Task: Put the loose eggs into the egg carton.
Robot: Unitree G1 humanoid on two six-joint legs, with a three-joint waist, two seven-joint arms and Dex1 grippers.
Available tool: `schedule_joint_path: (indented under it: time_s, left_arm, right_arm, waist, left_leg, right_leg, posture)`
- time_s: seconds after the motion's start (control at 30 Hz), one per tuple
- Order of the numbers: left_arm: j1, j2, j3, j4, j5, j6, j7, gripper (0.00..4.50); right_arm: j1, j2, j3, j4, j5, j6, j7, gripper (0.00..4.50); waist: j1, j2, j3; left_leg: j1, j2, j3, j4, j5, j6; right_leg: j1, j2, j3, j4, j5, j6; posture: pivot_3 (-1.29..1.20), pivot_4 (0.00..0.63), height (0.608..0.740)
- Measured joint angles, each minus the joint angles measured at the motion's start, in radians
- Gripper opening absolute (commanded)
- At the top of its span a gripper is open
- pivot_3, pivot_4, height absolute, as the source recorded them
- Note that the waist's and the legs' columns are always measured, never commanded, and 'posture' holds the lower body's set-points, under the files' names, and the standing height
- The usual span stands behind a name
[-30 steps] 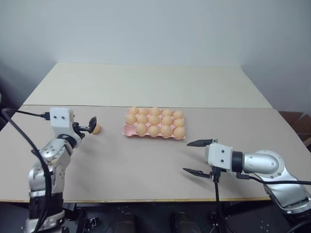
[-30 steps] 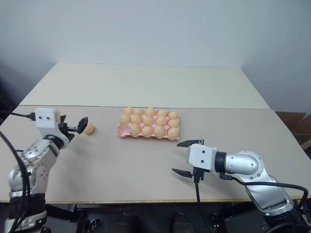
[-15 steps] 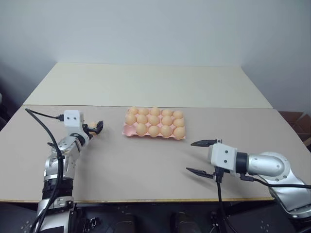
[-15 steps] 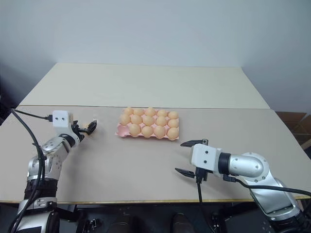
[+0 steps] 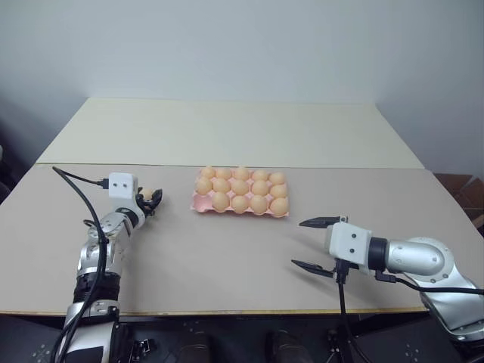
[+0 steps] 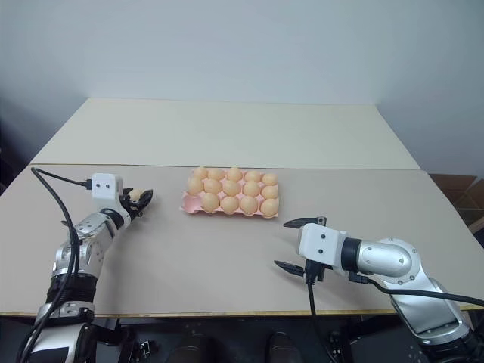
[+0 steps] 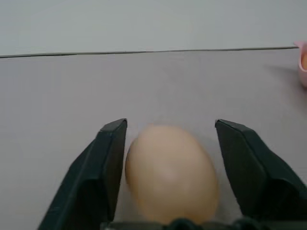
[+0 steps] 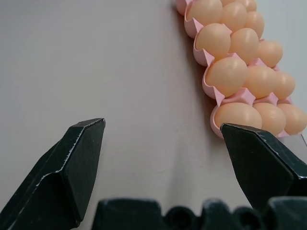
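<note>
The left claw (image 7: 170, 143) sits low over the tabletop (image 5: 227, 249), out toward its left side, with a single loose egg (image 7: 170, 175) lying between its two black fingers (image 7: 108, 163). One finger looks to be touching the egg's side, while a narrow gap shows between the egg and the other finger, so I cannot tell whether the grip has closed on it. From the head views the egg (image 6: 134, 196) peeks out pale orange just past the fingertips, resting on the tabletop.

The right claw (image 5: 311, 243) hangs over the near right part of the tabletop, its fingers spread wide apart with nothing between them.

Between the two arms, a little farther back and near the middle, lies the pink egg carton (image 5: 240, 206), flat on the tabletop. Its cups are filled with tan eggs (image 5: 239, 187) in rows, except the near-left cup, which is empty. The carton lies well apart from the left claw and its egg, and apart from the right claw as well.
</note>
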Motion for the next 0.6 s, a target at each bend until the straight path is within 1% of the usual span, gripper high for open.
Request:
schedule_joint_path:
  time_s: [0.03,0.07,0.13,0.33,0.43,0.6]
  left_arm:
    - [-0.001,-0.002,0.000,0.003,0.002,-0.002,0.000,1.88]
    - [-0.001,-0.002,0.000,0.005,0.002,-0.003,-0.001,1.72]
    - [-0.003,-0.002,0.000,0.009,0.005,-0.004,-0.003,1.59]
    - [-0.004,-0.008,-0.011,-0.009,0.007,-0.015,-0.020,1.59]
    - [-0.002,-0.025,-0.018,-0.090,-0.013,-0.023,-0.058,1.59]
    - [-0.003,-0.061,-0.037,-0.269,-0.122,-0.016,-0.179,1.59]
  right_arm:
    - [0.000,0.000,0.000,0.000,0.000,0.000,-0.001,4.50]
    - [0.000,0.000,0.000,0.000,-0.001,0.000,-0.001,4.50]
    - [0.000,0.000,0.000,0.000,-0.003,0.000,-0.004,4.50]
    - [0.000,0.000,-0.001,0.001,-0.006,0.000,-0.008,4.50]
    - [0.000,0.000,-0.002,0.001,-0.010,0.000,-0.013,4.50]
    - [0.000,0.003,-0.002,0.000,-0.017,0.000,-0.030,4.50]
  waist:
    - [0.000,0.000,0.000]
    - [0.000,0.000,0.000]
    - [0.000,0.000,0.000]
    - [0.000,0.000,0.000]
    - [0.002,0.000,0.000]
    - [0.001,0.000,0.000]
  left_leg:
    - [0.000,0.000,0.000,0.000,0.000,0.000]
    - [0.000,0.000,0.000,0.000,0.000,0.000]
    - [0.000,0.000,0.000,0.000,0.000,0.000]
    - [0.000,0.000,0.000,0.000,0.000,0.000]
    - [-0.001,0.000,0.000,0.000,0.000,0.000]
    - [-0.001,0.000,0.000,0.000,0.000,0.000]
  right_leg:
    - [0.000,0.000,0.000,0.000,0.000,0.000]
    - [0.000,0.000,0.000,0.000,0.000,0.000]
    - [0.000,0.000,0.000,0.000,0.000,0.000]
    - [0.000,0.000,0.000,0.000,0.000,0.000]
    - [0.000,0.000,0.000,0.000,0.000,0.000]
    - [0.000,0.000,0.000,-0.001,0.000,0.000]
  posture:
    - [0.00,0.150,0.740]
    - [0.00,0.150,0.740]
    - [0.00,0.150,0.740]
    - [0.00,0.150,0.740]
    - [0.00,0.150,0.740]
    - [0.00,0.150,0.740]
